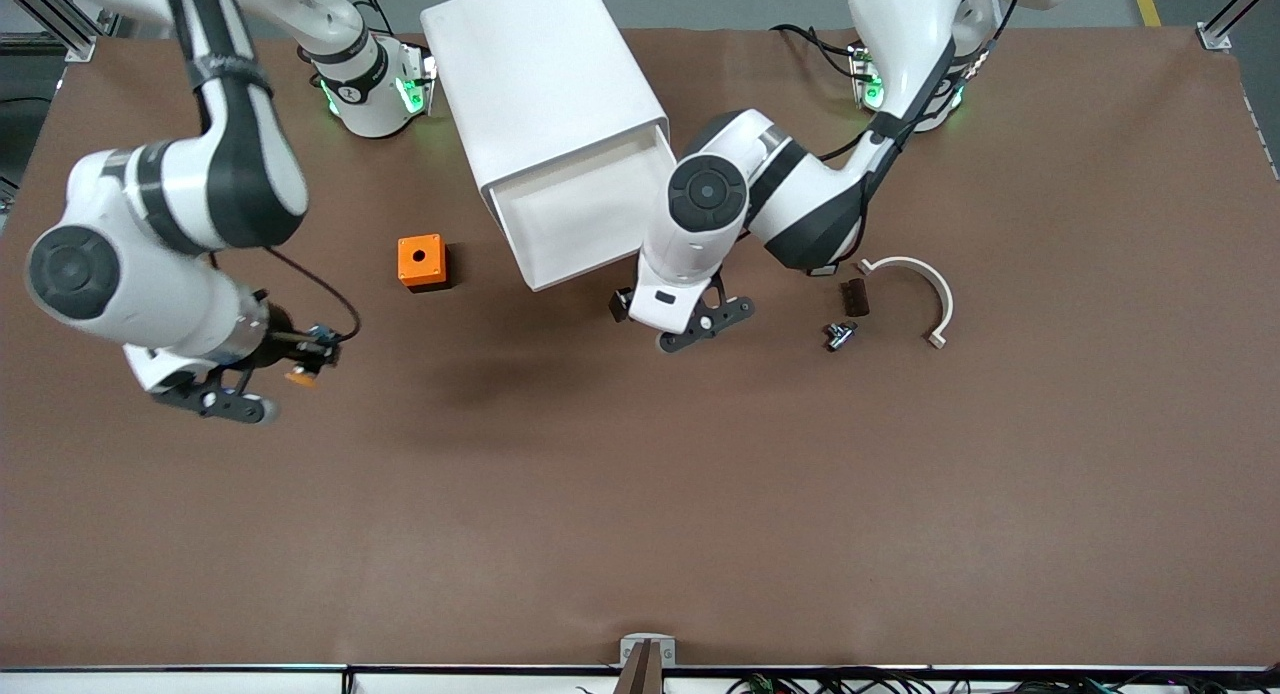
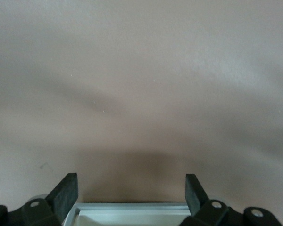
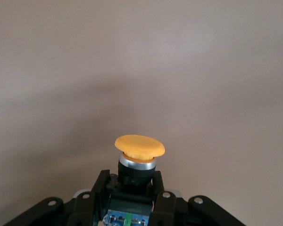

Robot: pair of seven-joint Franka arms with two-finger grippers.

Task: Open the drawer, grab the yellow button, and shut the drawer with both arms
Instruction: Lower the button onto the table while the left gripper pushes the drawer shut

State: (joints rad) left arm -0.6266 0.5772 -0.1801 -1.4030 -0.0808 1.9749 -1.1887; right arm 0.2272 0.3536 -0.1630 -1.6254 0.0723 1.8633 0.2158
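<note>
The white cabinet (image 1: 545,74) lies near the arms' bases. Its drawer (image 1: 585,214) is pulled out toward the front camera, and the inside that shows is bare white. My left gripper (image 1: 640,299) is open at the drawer's front edge. In the left wrist view its fingers (image 2: 66,193) stand either side of the drawer's front rim (image 2: 132,207), not closed on it. My right gripper (image 1: 305,359) is over the table toward the right arm's end. It is shut on the button (image 1: 300,376), whose orange cap (image 3: 139,148) sticks out past the gripper (image 3: 132,181).
An orange cube with a round hole (image 1: 421,261) sits beside the drawer toward the right arm's end. Toward the left arm's end lie a small black part (image 1: 853,297), a small metal piece (image 1: 838,334) and a white curved piece (image 1: 941,285).
</note>
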